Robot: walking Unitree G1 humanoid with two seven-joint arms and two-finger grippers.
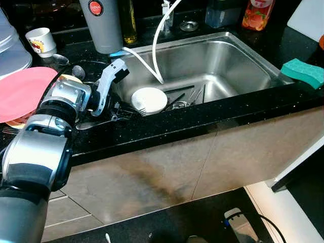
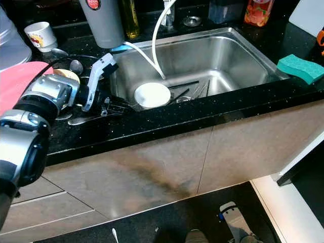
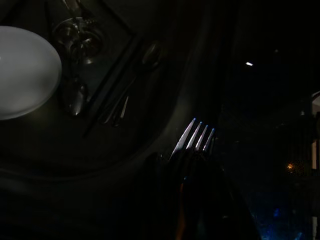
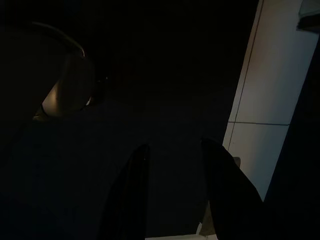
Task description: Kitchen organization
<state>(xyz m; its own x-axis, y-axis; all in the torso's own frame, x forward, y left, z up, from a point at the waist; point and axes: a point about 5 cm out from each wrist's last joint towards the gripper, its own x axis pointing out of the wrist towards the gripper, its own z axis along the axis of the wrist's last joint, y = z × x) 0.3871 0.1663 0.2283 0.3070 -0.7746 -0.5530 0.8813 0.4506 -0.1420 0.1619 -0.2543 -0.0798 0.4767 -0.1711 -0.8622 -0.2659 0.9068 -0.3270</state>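
My left gripper (image 1: 123, 109) reaches over the black counter at the left rim of the steel sink (image 1: 243, 55) and is shut on a fork (image 1: 141, 110). The fork's tines (image 3: 196, 136) stick out past the fingers toward the basin. A white bowl (image 1: 149, 99) lies in the sink just beyond the tines. Beside the bowl, several pieces of cutlery (image 1: 190, 97) lie on the sink floor. My right gripper (image 4: 172, 147) hangs idle in the dark, its two fingers apart with nothing between them.
A pink plate (image 1: 20, 91), spoons (image 1: 78, 72) and a cup (image 1: 40, 40) sit on the counter at left. A grey jug (image 1: 101, 25) stands behind the arm. A white hose (image 1: 157, 55) dips into the sink. A green sponge (image 1: 302, 72) lies at the right rim.
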